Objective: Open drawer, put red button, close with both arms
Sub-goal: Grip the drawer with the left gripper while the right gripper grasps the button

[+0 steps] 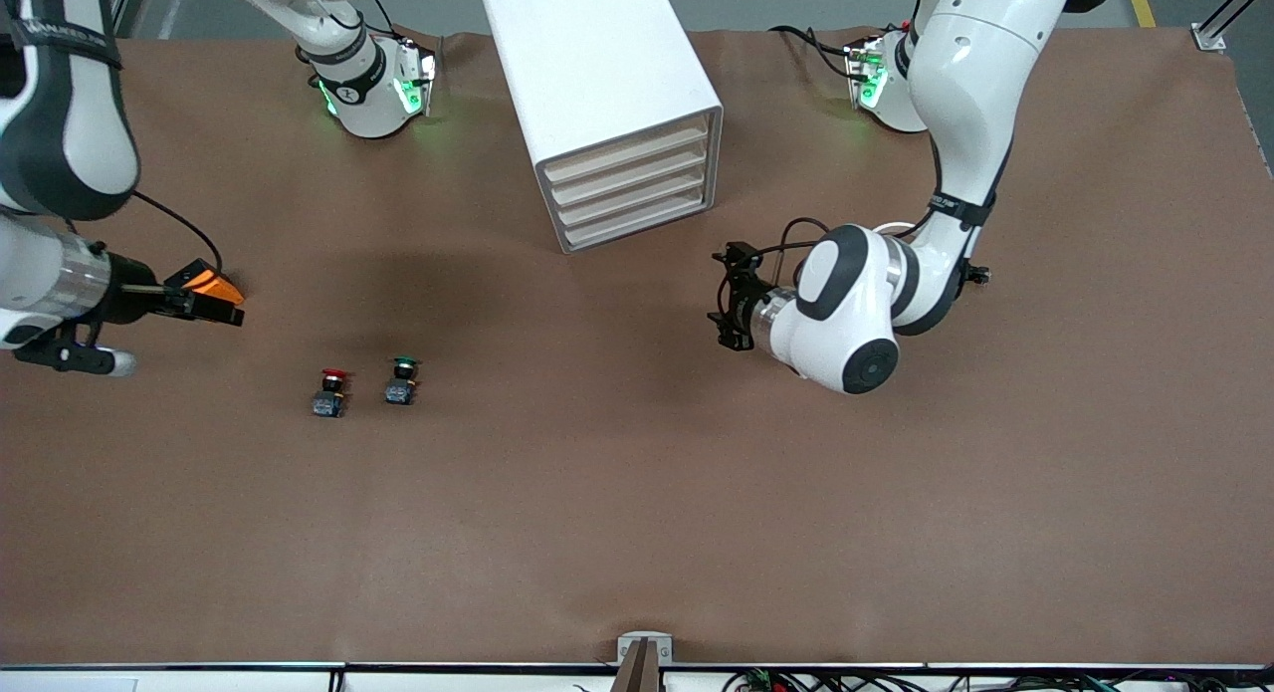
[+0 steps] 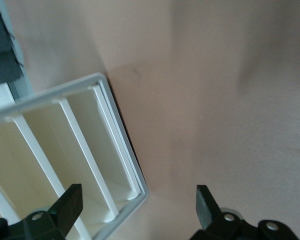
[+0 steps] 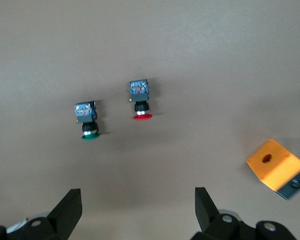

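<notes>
The left arm (image 1: 955, 95) comes down from its base, bends at the elbow and ends in a tilted wrist, so the left gripper (image 1: 719, 302) points slantwise down toward the right arm's end, low over the table. Its fingers (image 2: 70, 205) stand wide apart with nothing between them. The right arm (image 1: 55, 124) hangs over its own end of the table, forearm level. The right gripper (image 3: 137, 210) looks down, fingers (image 3: 207, 205) spread wide, the gap between them bare.
</notes>
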Motion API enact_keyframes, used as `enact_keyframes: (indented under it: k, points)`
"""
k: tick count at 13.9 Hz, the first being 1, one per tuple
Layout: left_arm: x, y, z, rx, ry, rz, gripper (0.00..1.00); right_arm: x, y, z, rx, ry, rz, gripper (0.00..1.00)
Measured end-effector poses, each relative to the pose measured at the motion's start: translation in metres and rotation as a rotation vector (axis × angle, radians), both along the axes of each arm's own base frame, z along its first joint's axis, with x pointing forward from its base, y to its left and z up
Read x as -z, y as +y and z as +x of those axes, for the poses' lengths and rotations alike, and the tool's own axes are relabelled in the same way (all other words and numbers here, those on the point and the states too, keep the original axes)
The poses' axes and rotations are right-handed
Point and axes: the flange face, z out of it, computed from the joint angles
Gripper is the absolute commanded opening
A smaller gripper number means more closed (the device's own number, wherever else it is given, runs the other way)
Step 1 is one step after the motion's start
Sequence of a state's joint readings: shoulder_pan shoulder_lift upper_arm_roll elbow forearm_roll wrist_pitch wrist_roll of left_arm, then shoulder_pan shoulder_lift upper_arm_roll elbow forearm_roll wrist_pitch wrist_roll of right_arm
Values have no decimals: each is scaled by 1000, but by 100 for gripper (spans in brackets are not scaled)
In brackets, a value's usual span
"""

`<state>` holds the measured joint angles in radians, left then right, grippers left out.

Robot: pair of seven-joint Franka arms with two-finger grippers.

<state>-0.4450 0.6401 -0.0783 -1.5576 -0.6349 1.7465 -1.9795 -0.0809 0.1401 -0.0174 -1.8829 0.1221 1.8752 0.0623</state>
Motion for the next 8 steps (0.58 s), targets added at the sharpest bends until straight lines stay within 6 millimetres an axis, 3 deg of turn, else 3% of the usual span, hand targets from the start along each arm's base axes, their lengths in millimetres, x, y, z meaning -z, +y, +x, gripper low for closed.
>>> enact_keyframes:
  k: [3, 6, 8]
  points:
    - [12, -39, -22, -41, 29, 39, 100, 26, 13, -3, -1, -46, -9, 100]
    - [31, -56, -37, -48, 83, 27, 100, 45, 28, 1, -29, -105, -31, 100]
    - [37, -69, -50, -31, 105, 35, 100, 72, 37, 5, -52, -146, -46, 100]
